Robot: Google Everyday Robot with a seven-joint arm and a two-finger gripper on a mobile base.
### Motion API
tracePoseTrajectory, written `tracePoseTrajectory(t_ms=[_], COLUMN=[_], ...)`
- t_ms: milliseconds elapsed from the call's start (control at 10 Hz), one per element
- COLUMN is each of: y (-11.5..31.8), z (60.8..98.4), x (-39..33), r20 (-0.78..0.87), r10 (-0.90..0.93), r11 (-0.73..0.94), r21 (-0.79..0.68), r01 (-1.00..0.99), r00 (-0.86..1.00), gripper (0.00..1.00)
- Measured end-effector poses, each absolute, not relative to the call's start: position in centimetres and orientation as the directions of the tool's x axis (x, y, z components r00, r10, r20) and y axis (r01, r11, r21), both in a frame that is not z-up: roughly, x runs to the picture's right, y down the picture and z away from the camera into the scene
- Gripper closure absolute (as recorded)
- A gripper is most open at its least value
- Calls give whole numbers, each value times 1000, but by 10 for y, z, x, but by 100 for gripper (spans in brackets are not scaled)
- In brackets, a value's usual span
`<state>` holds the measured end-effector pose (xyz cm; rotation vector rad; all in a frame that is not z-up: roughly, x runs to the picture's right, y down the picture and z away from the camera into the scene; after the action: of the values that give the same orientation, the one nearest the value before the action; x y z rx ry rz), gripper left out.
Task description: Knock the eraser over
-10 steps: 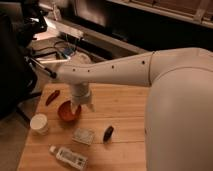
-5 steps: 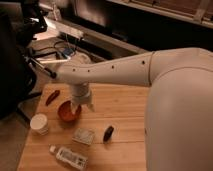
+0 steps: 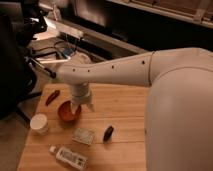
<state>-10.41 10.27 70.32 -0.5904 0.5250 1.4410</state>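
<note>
The eraser (image 3: 108, 132) is a small dark block lying on the wooden table (image 3: 125, 107), near its middle front. My gripper (image 3: 82, 106) hangs from the white arm (image 3: 115, 72), pointing down over the right rim of the orange bowl (image 3: 68, 112). It is left of and behind the eraser, apart from it.
A pale flat packet (image 3: 83, 135) lies just left of the eraser. A slim dark-red pepper-like thing (image 3: 52, 97) lies at the back left. A white cup (image 3: 39, 123) stands at the left edge. A clear bottle (image 3: 69, 157) lies at the front. My white arm body fills the right side.
</note>
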Motion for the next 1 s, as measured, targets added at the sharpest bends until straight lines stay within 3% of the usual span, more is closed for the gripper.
tracePoseTrajectory(t_ms=[200,600,1000], y=[103,116,171], z=[704,715,718], x=[-103,-71,-18], r20=[-657,-660,-685], r10=[752,712,601], r11=[12,-264,-387], r21=[-55,61,200], r01=[-998,-963,-900], r00=[45,-237,-411], gripper=[35,35,35])
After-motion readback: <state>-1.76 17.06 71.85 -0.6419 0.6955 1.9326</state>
